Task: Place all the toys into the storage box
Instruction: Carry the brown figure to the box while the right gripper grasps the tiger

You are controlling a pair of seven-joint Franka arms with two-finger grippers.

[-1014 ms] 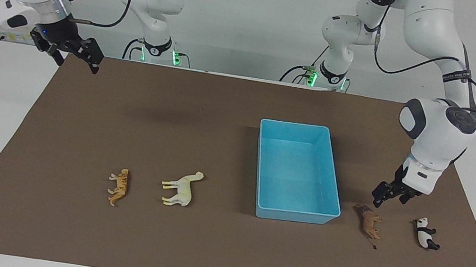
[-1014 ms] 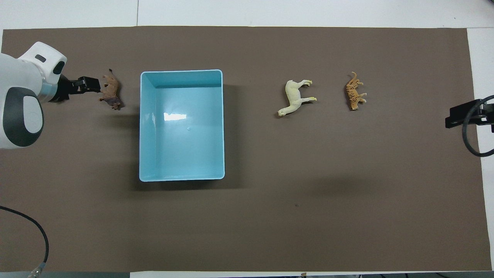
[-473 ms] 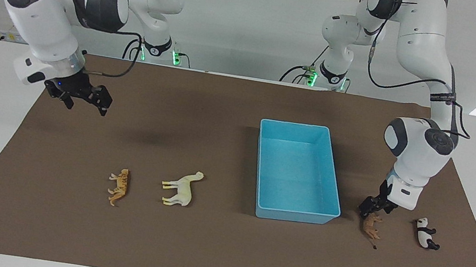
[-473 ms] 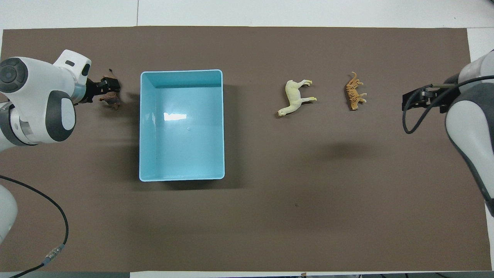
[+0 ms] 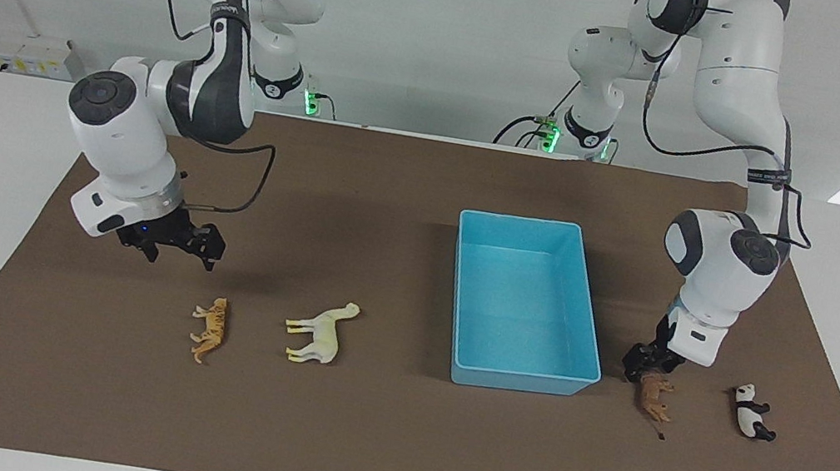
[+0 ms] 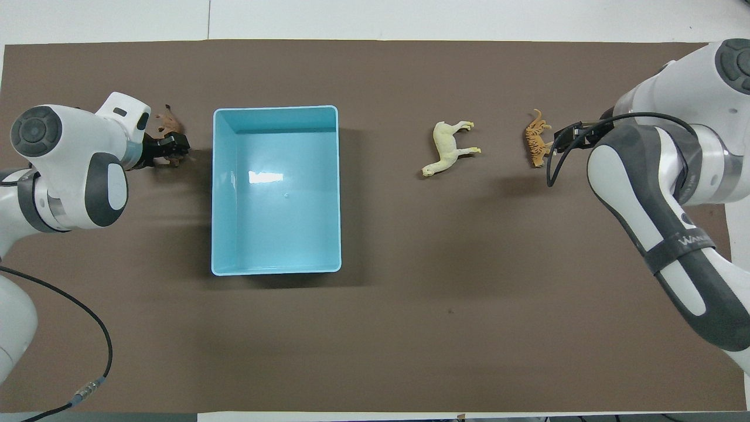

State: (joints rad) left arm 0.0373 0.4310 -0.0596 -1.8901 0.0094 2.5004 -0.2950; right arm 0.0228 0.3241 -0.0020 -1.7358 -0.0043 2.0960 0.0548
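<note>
Storage box (image 5: 535,233) sits empty on the brown mat (image 5: 353,444), toward my left arm's end. Open mat all round it, esp. on the side nearer to me and toward the mat's edges.

My left gripper (image 5: 642,367) is down on the lion (image 5: 656,398), just beside the box's wall, at the box's corner farthest from me. Fingers are at the lion's head end and touching it; can't tell whether they've clamped yet. Panda (image 5: 752,413) lies past the lion, further from the box, well clear of the mat edge.

My right gripper (image 5: 173,240) hangs fingers spread, nothing in it, over bare mat close to the tiger (image 5: 210,329). Horse (image 5: 322,330) lies betw. tiger and box, apart from both. All 4 toys lie in one row level with the box's wall farthest from me.

Vs. a sec ago: left gripper has dropped from above the lion onto it and started closing. Right arm has swung in from the mat's corner to near the tiger. Toys and box haven't moved.
</note>
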